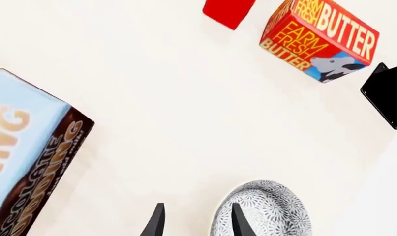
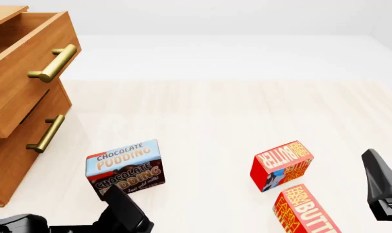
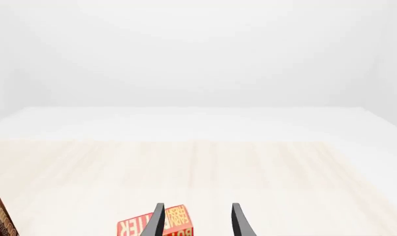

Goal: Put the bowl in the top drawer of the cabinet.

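Cabinet [image 2: 17, 104] sits at the far left of the table [image 2: 209, 116], its top drawer [image 2: 28, 63] pulled out and open, brass handle [image 2: 53, 63] facing the table; the lower drawer [image 2: 34, 133] below it is shut. Pudding box [image 2: 126, 167] stands upright just right of the cabinet's base, on the near side. Two butter boxes lie well to the right of the cabinet: one [image 2: 281, 166] tilted, the other [image 2: 304, 210] nearer the camera and just beside the first, not clearly touching. Left gripper [image 1: 197, 221] points down at the table, fingers parted, nothing between them; one fingertip [image 1: 239, 221] overlaps the bowl's rim in the wrist view, cannot tell if touching. Bowl [image 1: 262, 209] sits upright on the table, patterned inside showing, well apart from the cabinet and not in the drawer; in the front view it is hidden, under the left arm [image 2: 121, 213] near the pudding box. Same wrist view shows a butter box [image 1: 320, 39], a red box corner [image 1: 228, 11] and the pudding box [image 1: 31, 157] around the bowl. Right gripper [image 3: 197, 221] hangs level over the table, fingers apart and empty, a butter box [image 3: 152, 225] below it; in the front view only its dark body [image 2: 382, 187] shows, far right of the cabinet.
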You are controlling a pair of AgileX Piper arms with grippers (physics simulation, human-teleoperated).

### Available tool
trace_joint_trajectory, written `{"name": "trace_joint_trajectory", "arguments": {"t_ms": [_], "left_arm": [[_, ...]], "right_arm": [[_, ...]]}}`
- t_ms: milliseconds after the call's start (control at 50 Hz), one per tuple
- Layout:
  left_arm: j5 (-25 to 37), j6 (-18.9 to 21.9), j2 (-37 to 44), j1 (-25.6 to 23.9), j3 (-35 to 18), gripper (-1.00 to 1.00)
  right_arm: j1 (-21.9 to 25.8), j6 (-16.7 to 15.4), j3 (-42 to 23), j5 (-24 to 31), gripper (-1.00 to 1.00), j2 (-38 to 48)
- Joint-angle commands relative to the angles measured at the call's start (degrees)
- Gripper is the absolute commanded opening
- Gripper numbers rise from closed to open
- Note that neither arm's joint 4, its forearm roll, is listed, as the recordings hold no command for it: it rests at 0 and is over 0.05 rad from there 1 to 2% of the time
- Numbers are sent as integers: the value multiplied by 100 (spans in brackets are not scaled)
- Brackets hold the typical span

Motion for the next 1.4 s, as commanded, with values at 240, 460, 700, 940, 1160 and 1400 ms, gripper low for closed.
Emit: {"name": "trace_joint_trajectory", "arguments": {"t_ms": [240,460,700,940,1160,1400], "left_arm": [[-835,-279,726,-278,104,100],[-1219,-431,1075,-429,162,100],[-1137,-358,940,-394,145,-100],[-1077,-331,873,-389,129,-100],[-669,-56,360,-162,4,-100],[-282,293,-255,125,-180,-100]], "right_arm": [[-5,-5,0,7,100,1],[3,0,0,-1,100,0],[1,3,0,-3,100,0],[12,-1,0,-11,100,-1],[18,7,-1,-29,100,-2],[47,-16,-2,-44,100,-3]]}}
